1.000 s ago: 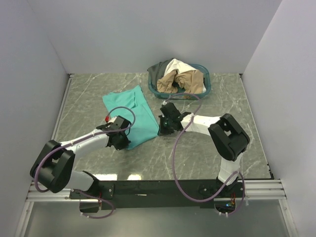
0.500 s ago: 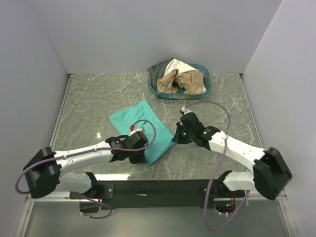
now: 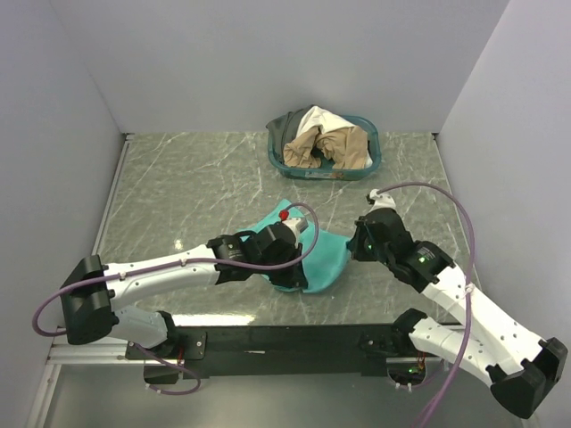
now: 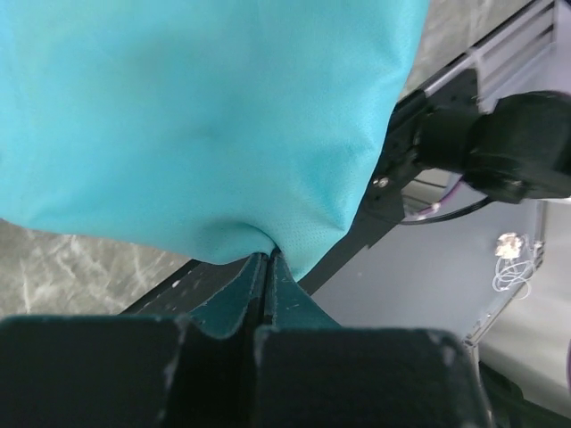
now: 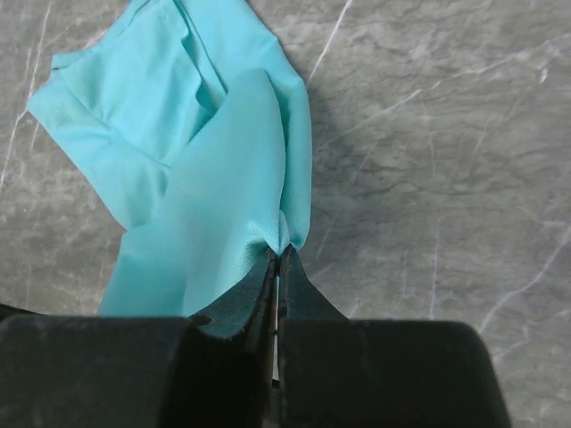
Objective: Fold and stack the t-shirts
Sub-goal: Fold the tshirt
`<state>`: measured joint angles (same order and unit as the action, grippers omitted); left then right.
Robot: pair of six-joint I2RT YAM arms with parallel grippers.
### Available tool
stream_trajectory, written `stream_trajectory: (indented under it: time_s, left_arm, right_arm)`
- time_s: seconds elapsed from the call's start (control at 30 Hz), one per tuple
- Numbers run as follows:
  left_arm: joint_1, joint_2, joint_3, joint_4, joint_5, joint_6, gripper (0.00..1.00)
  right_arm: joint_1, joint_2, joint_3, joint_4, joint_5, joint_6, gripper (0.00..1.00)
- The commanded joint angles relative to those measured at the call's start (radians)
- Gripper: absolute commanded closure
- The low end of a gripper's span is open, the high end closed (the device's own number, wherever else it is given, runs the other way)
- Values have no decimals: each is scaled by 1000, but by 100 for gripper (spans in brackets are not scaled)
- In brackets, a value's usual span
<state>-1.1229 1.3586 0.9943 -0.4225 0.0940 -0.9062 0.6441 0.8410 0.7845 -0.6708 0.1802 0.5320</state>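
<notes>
A bright teal-green t-shirt (image 3: 323, 257) hangs bunched between both arms over the front middle of the table. My left gripper (image 3: 302, 270) is shut on its near edge; in the left wrist view the cloth (image 4: 205, 125) spreads out from the pinched jaws of that gripper (image 4: 267, 256). My right gripper (image 3: 354, 245) is shut on the shirt's right edge, and the right wrist view shows the fabric (image 5: 214, 196) trailing away from its closed tips (image 5: 281, 252) onto the marble. Cream-white, tan-beige and dark grey t-shirts (image 3: 323, 138) lie heaped in the basket.
The oval teal-blue basket (image 3: 375, 143) stands at the back of the marble table (image 3: 178, 178), right of centre. Grey walls close in the left, back and right sides. The black base rail (image 3: 285, 339) runs along the near edge.
Both grippers have carried the teal-green shirt toward the right. The shirt has gone from lying flat to bunched and lifted. The right arm has swung out to the right.
</notes>
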Motion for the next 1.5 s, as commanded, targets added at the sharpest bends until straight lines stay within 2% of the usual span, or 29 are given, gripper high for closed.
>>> stream_trajectory:
  time_s: [0.0, 0.13, 0.57, 0.97, 1.2, 1.3, 1.47]
  left_arm:
    - [-3, -18, 56, 13, -2, 29, 99]
    - [18, -26, 67, -38, -86, -13, 99]
    - [245, -147, -65, -62, -65, -54, 99]
    - [420, -202, -88, -122, -172, -89, 99]
    - [529, -142, -66, -147, -212, -48, 99]
    - [564, -101, -46, -139, -260, -63, 98]
    - [629, -3, 12, -121, -330, -65, 89]
  right_arm:
    - [-14, 10, 74, -39, 33, -38, 100]
    - [-21, 82, 139, -27, 33, -52, 100]
    - [-31, 380, 409, 19, -36, -95, 100]
    - [-29, 677, 636, 68, -130, -142, 100]
    - [-29, 863, 760, 131, -127, -152, 100]
    - [-31, 958, 827, 160, -69, -121, 100]
    - [-29, 1113, 946, 184, 30, -79, 100]
